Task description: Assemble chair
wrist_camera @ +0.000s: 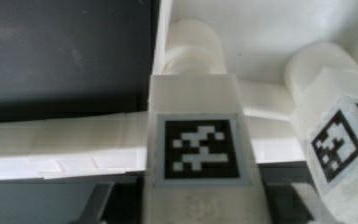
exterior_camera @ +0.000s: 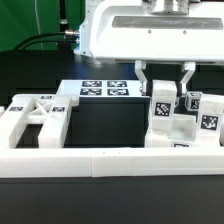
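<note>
The chair's white parts stand grouped at the exterior view's right. One upright tagged piece [exterior_camera: 161, 108] stands between my gripper's [exterior_camera: 165, 86] two dark fingers, which grip its top. The gripper is closed on the piece. In the wrist view this piece [wrist_camera: 201, 120] shows its square tag, with the gripper [wrist_camera: 202, 208] around its near end. More tagged chair pieces [exterior_camera: 205, 118] stand just to its right, one also in the wrist view [wrist_camera: 336, 140]. A chunky white frame part [exterior_camera: 35, 118] lies at the left.
The marker board [exterior_camera: 103, 89] lies flat behind the middle of the black table. A long low white border wall [exterior_camera: 100, 165] runs along the front; the chair parts sit against it. It also shows in the wrist view [wrist_camera: 51, 140].
</note>
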Available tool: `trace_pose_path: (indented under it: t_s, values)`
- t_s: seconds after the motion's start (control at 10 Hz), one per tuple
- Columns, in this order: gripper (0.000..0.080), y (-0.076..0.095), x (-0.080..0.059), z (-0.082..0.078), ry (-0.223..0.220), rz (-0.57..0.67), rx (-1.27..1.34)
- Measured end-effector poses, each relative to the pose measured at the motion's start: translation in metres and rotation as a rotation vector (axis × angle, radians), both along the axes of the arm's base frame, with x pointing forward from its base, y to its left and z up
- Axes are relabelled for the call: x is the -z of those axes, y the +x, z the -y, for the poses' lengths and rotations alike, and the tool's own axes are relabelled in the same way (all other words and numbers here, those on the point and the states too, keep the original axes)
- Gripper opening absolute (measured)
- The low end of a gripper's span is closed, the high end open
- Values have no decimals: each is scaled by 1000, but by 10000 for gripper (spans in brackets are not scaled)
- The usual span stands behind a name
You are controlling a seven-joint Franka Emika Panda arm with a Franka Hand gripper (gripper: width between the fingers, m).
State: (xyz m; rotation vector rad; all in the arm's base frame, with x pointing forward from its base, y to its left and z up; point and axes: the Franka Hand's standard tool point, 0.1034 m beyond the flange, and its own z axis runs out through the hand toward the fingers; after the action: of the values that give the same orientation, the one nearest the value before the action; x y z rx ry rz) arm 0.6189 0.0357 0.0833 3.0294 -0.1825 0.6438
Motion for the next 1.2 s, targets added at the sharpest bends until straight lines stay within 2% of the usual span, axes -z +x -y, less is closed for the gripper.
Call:
trace_pose_path:
  t_s: [0.3, 0.4, 0.5, 0.6, 0.7, 1.0, 1.2]
  values:
    - [287, 3, 1, -2, -8, 39, -8]
    - [389, 2, 1, -2, -8, 38, -8]
    - [526, 2, 1, -2, -9, 38, -8]
    - [526, 2, 2, -2, -9, 38, -8]
    - [623, 3, 1, -1, -11, 37, -11]
    - [648, 7, -8, 8, -24, 36, -37]
    - [649, 13, -21, 10, -22, 35, -48]
